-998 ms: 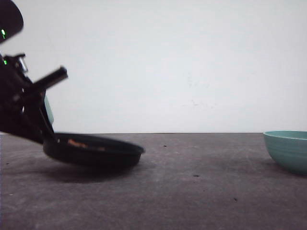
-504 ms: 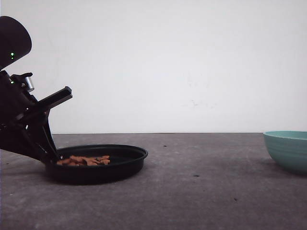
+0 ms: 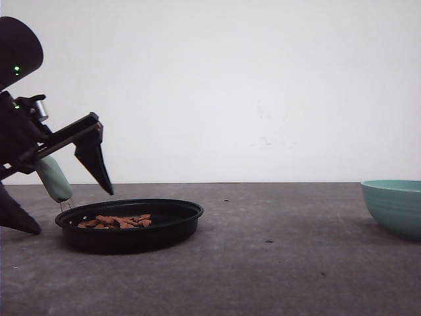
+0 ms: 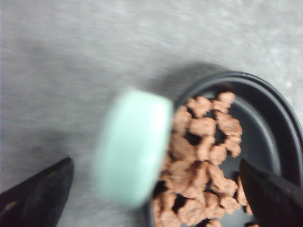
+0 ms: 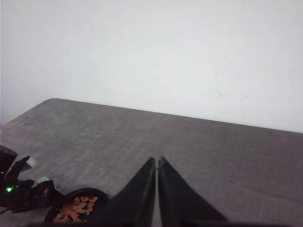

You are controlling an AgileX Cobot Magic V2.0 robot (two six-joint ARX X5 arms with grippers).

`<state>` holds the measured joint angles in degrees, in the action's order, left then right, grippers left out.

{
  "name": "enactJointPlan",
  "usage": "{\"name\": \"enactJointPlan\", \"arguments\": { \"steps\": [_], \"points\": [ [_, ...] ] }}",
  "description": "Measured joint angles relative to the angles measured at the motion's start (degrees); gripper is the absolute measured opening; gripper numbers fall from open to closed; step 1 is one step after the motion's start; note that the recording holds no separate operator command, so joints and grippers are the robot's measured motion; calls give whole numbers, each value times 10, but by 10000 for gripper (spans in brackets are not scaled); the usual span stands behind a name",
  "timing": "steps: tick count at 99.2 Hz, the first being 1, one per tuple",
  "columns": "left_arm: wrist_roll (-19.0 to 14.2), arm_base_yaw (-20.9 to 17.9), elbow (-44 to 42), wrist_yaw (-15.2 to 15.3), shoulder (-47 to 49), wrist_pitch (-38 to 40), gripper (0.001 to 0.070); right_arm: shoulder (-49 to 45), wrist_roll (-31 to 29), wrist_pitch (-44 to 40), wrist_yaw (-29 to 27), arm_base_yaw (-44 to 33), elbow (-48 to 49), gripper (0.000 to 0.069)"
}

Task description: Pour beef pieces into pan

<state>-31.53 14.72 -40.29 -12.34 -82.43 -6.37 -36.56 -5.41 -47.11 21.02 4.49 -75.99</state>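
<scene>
At the left of the front view the left gripper (image 3: 62,207) stands wide open around the mint handle (image 3: 53,179) of one pan (image 3: 131,232), which rests on the table (image 3: 276,263) holding a heap of beef pieces (image 3: 115,221) too many to count, one teal bowl (image 3: 395,205) sits at the right edge, and the right gripper (image 5: 156,163) has its fingers pressed together, holding nothing.

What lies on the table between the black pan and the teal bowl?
Nothing: in the front view, only bare dark tabletop runs from the pan to the bowl.
</scene>
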Motion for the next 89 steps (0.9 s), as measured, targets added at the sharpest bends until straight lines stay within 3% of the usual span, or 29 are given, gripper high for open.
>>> {"name": "enactJointPlan", "arguments": {
  "steps": [27,52,58,74,80,89],
  "points": [
    [0,-14,0,0,138,-5,695,-2,1,0,0,0,0,7],
    [21,-20,0,20,313,-111,681,-15,34,2,17,0,9,7],
    [36,-20,0,38,361,-144,583,-15,53,10,27,0,21,7],
    [85,-20,0,108,492,-209,130,-5,100,69,29,5,90,7],
    [113,-20,0,135,535,-222,60,8,108,109,26,6,132,7],
    [147,-20,0,153,591,-240,28,32,114,167,5,7,198,7]
  ]
}}
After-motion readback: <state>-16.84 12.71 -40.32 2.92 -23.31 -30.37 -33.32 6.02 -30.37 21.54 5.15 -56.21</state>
